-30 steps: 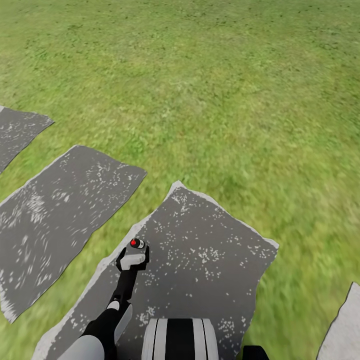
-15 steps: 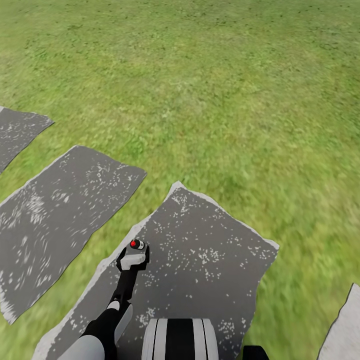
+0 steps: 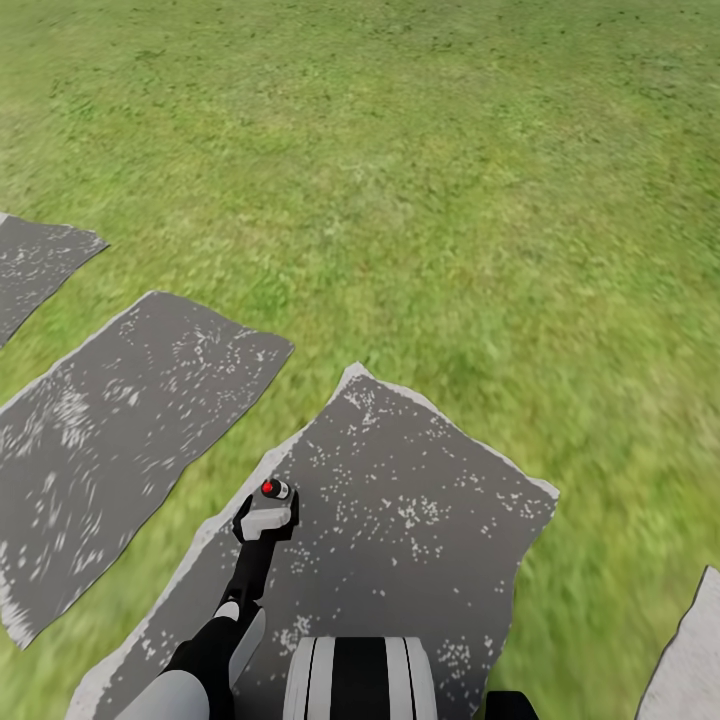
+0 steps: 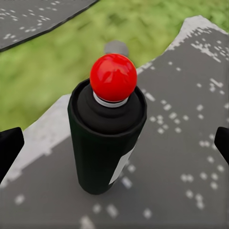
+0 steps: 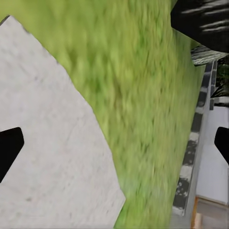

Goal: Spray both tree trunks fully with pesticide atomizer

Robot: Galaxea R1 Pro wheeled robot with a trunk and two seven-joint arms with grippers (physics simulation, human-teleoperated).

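Note:
The pesticide atomizer [image 4: 106, 138], a small black bottle with a red ball top [image 3: 268, 487] and a white label, stands upright on a grey paving slab [image 3: 420, 520]. My left gripper [image 3: 266, 515] is right behind it. In the left wrist view its dark fingertips [image 4: 9, 150] sit far out on either side of the bottle, with wide gaps and no contact: open. My right gripper [image 5: 114, 148] is open over a pale slab and grass, with nothing between its fingers. The trees are out of view.
Several grey speckled paving slabs [image 3: 110, 440] lie in the green lawn [image 3: 450, 200], which stretches ahead and to the right. My base [image 3: 360, 680] stands on the slab. The right wrist view shows a strip of dark and light paving and a white wall beyond the grass.

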